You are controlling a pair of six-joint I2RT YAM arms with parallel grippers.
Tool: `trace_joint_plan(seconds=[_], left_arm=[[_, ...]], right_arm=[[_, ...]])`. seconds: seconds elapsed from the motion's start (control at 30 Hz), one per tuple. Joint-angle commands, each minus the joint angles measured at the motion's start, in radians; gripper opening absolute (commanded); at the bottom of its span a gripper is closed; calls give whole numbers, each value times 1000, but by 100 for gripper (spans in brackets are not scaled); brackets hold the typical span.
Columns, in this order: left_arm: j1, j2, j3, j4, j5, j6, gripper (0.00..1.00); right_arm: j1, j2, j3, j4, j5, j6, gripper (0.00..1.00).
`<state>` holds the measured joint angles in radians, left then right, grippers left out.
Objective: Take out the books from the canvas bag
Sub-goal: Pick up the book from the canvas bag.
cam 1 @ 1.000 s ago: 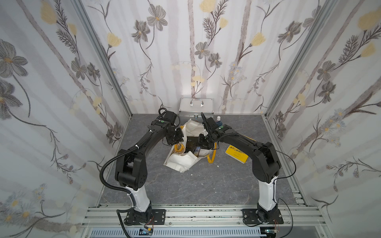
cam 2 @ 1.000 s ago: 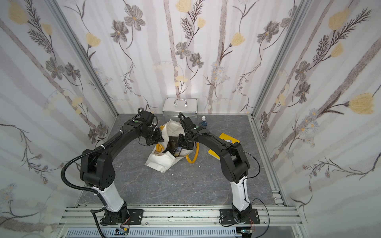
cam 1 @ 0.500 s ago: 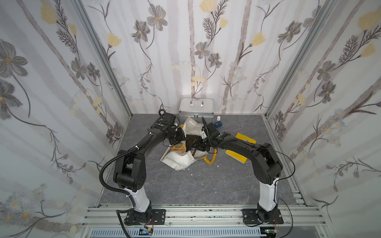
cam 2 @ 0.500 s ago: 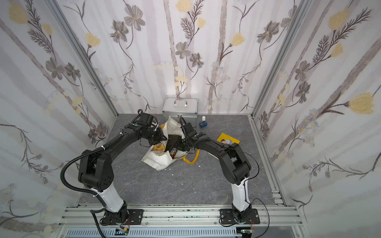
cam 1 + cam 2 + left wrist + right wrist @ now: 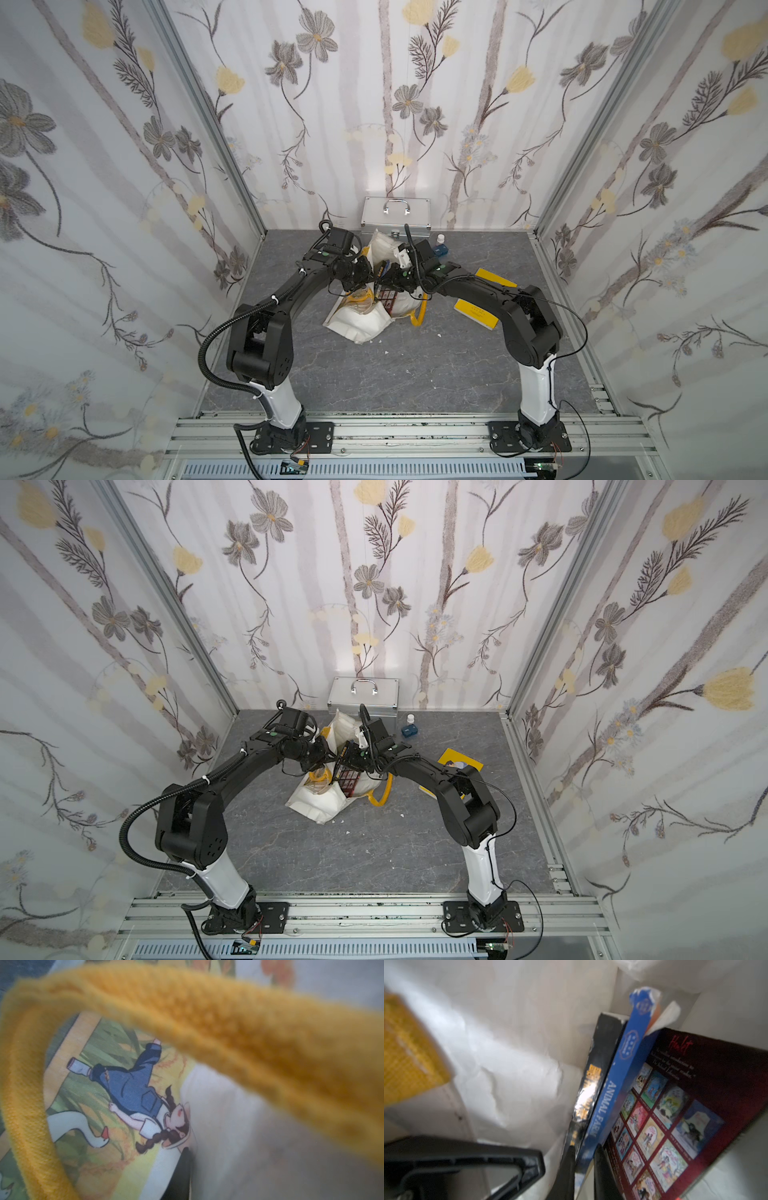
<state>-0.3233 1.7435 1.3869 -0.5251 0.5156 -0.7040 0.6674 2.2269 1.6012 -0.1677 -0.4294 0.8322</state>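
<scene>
Grey tabletop (image 5: 415, 374), canvas bag (image 5: 361, 324): right jaws tight around Animal Farm (image 5: 604, 1101) inside (left jaws' state unclear, by strap (image 5: 228, 1022)).

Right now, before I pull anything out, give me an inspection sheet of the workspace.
Surface: grey table, few white scraps.
Job's things: canvas bag slumped mid-table; yellow book out, beside the right arm; black book, Animal Farm and dark red book inside.
Clutter: silver case and small bottle near back wall.
Hands: right hand shut on Animal Farm; left hand at bag mouth, grip hidden.
Cables: black conduit loops beside left arm.
Surroundings: floral walls, metal rail in front.
</scene>
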Motion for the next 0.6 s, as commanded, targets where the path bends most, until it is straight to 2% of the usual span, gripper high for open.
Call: trace_joint_plan(seconds=[0.0, 0.1, 0.2, 0.3, 0.43, 0.57], left_arm=[[0, -2, -22, 67, 60, -64, 16], [0, -2, -29, 89, 63, -80, 16], [2, 0, -28, 91, 60, -86, 16], [4, 11, -22, 91, 61, -95, 16], [9, 15, 2, 42, 27, -99, 16], [42, 22, -2, 32, 25, -132, 12]], right_arm=[[1, 48, 68, -95, 45, -36, 22], [1, 78, 115, -168, 78, -50, 21], [-18, 68, 45, -81, -8, -13, 10], [-20, 37, 5, -32, -11, -11, 3], [-20, -36, -10, -35, -9, -64, 1], [-25, -152, -18, -85, 28, -132, 1]])
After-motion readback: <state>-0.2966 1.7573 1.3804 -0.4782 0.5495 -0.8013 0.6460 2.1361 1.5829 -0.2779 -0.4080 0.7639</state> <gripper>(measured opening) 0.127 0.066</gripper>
